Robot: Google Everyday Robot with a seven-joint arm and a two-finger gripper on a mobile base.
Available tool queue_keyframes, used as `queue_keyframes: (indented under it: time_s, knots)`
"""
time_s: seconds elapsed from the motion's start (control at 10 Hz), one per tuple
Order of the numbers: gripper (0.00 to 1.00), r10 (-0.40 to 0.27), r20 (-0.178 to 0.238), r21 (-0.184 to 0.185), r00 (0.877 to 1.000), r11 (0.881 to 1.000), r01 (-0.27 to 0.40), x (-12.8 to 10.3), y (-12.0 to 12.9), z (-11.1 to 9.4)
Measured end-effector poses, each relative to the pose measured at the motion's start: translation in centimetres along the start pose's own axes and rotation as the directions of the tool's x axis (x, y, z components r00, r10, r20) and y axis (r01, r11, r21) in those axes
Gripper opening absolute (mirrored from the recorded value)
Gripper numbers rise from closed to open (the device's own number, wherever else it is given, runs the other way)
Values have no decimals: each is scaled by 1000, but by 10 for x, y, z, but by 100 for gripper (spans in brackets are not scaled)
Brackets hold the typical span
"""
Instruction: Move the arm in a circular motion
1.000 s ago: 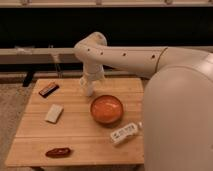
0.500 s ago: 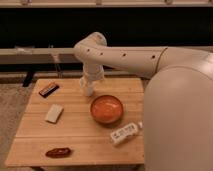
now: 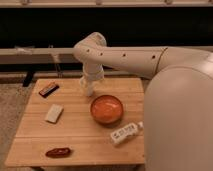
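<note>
The cream-white arm (image 3: 130,57) reaches from the large rounded segment at the right across to a bulbous elbow (image 3: 91,44) at upper centre, then bends down. Its narrow white tip, the gripper (image 3: 87,90), hangs well above the far middle of the wooden table (image 3: 80,135), left of and behind the orange bowl (image 3: 106,109). Nothing shows in the gripper.
On the table lie a dark red-edged packet (image 3: 48,89) at the far left, a white block (image 3: 54,113), a dark red-brown item (image 3: 58,152) near the front edge, and a white bottle (image 3: 124,133) lying front right. A dark wall with a rail stands behind.
The arm's tip has not shifted; the objects on the table have not moved.
</note>
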Motion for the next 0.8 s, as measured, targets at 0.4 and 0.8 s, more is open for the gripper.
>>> queue_keyframes:
  time_s: [0.4, 0.8]
  knots:
    - [65, -33, -35, 14, 999, 999, 33, -9, 7, 7]
    - [65, -72, -64, 24, 995, 997, 74, -19, 16, 17]
